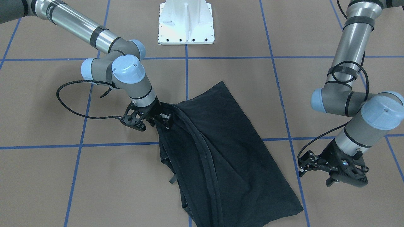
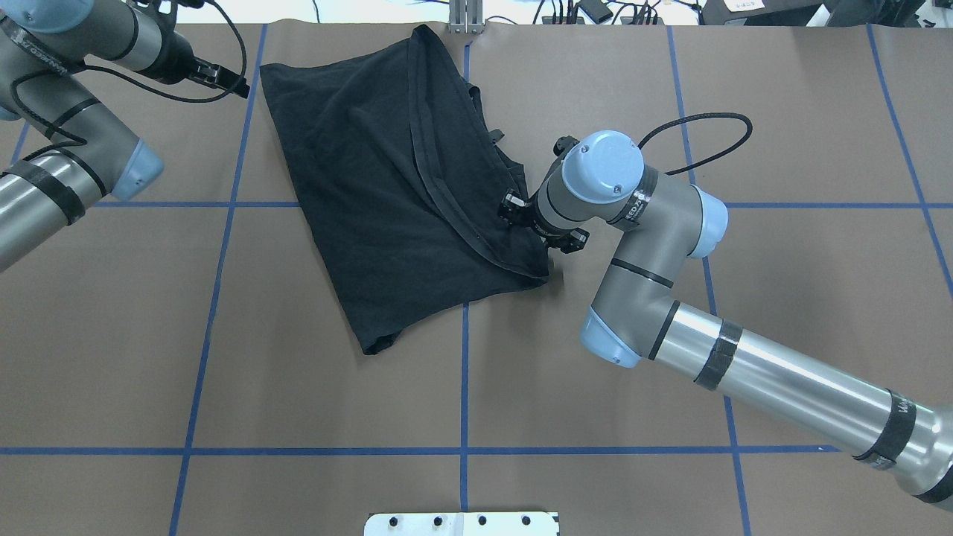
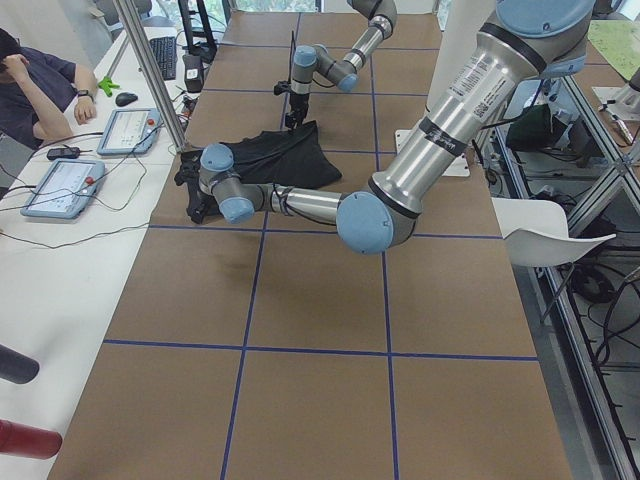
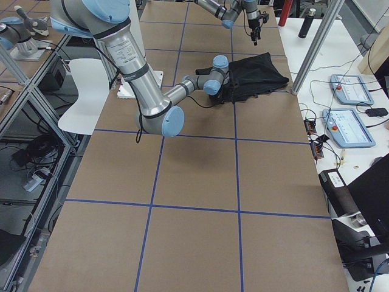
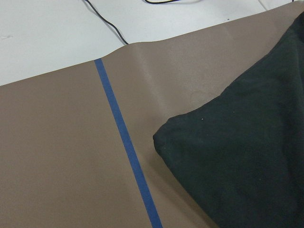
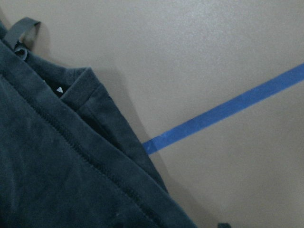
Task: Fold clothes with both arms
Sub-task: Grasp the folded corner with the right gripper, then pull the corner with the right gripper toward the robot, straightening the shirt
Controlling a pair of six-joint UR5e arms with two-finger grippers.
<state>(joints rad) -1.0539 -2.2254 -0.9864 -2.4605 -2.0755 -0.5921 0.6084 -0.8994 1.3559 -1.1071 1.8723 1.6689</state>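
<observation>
The black T-shirt (image 1: pixel 227 142) lies partly folded on the brown table, plain black side up with a hem running across it; no print shows. It also shows in the overhead view (image 2: pixel 372 186). My right gripper (image 1: pixel 164 121) is low at the shirt's side edge (image 2: pixel 519 216) and is still open, closing on the fabric; the right wrist view shows only hem (image 6: pixel 47 180) and table. My left gripper (image 1: pixel 301 167) hovers beside the shirt's far corner (image 2: pixel 231 80), apart from it, open and empty. The left wrist view shows that corner (image 5: pixel 247 161).
The white pedestal base (image 1: pixel 186 23) stands at the robot's side of the table. Blue tape lines (image 2: pixel 464 372) grid the brown surface. Cables run along the table's far edge (image 2: pixel 581 11). Operators' tablets (image 3: pixel 60 185) lie on a side desk.
</observation>
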